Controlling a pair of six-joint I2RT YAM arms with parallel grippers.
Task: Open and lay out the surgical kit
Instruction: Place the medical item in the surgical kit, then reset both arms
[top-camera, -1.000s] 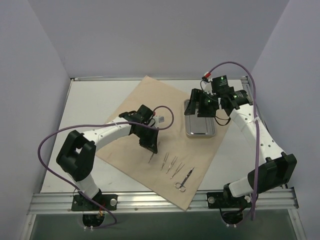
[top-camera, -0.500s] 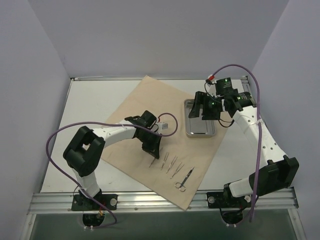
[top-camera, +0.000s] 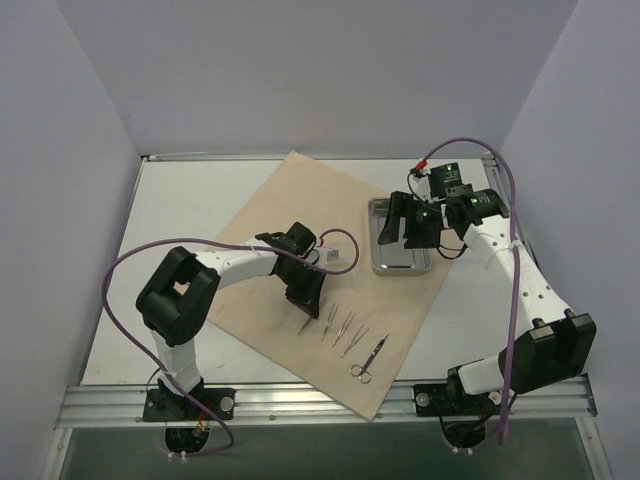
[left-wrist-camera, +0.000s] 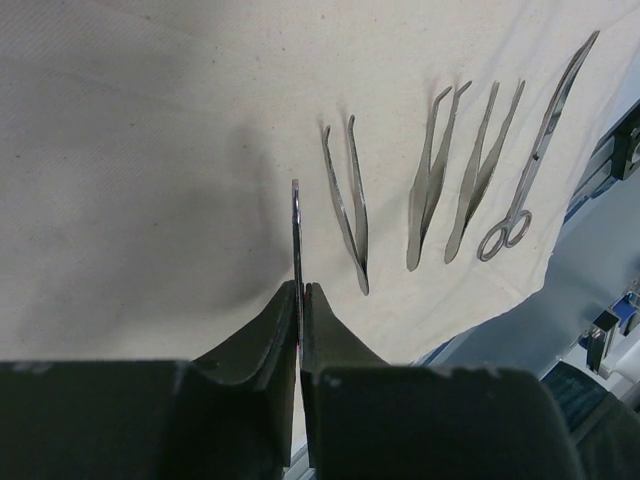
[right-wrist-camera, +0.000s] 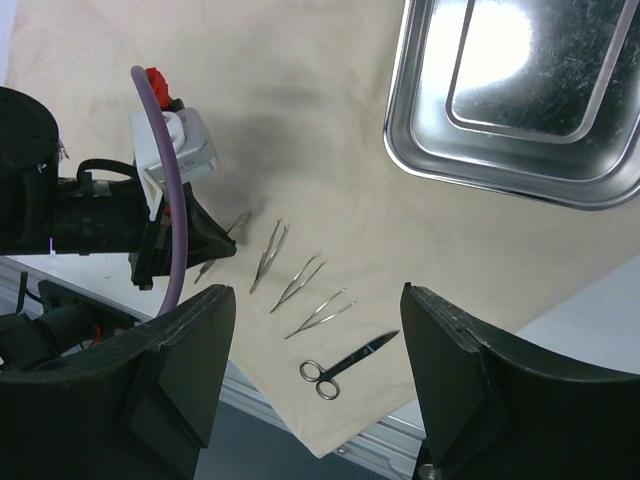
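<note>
The tan wrap sheet (top-camera: 300, 240) lies spread open on the table. The steel tray (top-camera: 400, 255) sits on its right corner and looks empty in the right wrist view (right-wrist-camera: 520, 100). Three tweezers (left-wrist-camera: 430, 180) and scissors (left-wrist-camera: 525, 190) lie in a row near the sheet's front edge. My left gripper (left-wrist-camera: 301, 290) is shut on a thin metal instrument (left-wrist-camera: 297, 230), low over the sheet, left of the row. My right gripper (right-wrist-camera: 320, 330) is open and empty, raised above the tray's near side.
The table's front metal rail (top-camera: 320, 400) runs just beyond the sheet's front corner. A purple cable (top-camera: 130, 265) loops off the left arm. Bare white table (top-camera: 180, 200) shows left of the sheet.
The left gripper has moved slightly right and down toward the row with the instrument. The right gripper has stayed about where it was, still over the tray.
</note>
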